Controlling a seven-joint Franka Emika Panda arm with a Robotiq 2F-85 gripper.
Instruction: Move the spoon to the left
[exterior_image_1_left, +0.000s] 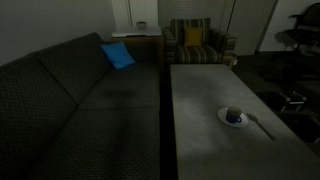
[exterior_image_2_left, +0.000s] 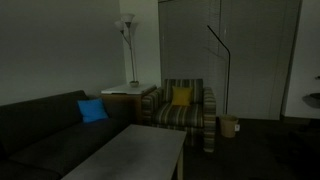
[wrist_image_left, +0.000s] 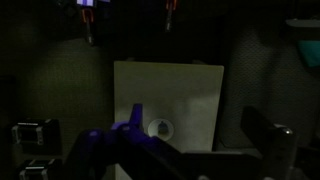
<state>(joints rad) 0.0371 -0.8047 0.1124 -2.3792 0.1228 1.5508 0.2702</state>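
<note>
Though light is dim, spoon (exterior_image_1_left: 263, 126) is reading as light, stiff and slippery. Probably lying flat, so pinching across thin handle near its middle is looking safest. Showing as pale silvery sliver with long slender handle; bowl too small to tell. Lying on table (exterior_image_1_left: 200, 90) just beside saucer (exterior_image_1_left: 222, 118), on side away from sofa (exterior_image_1_left: 70, 90). Gripper (wrist_image_left: 150, 140) hanging high above table, fingers (wrist_image_left: 268, 135) standing wide apart, holding nothing.

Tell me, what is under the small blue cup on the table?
A round white saucer, resting on the grey table. The cup covers the saucer's middle, so that part is hidden.
</note>
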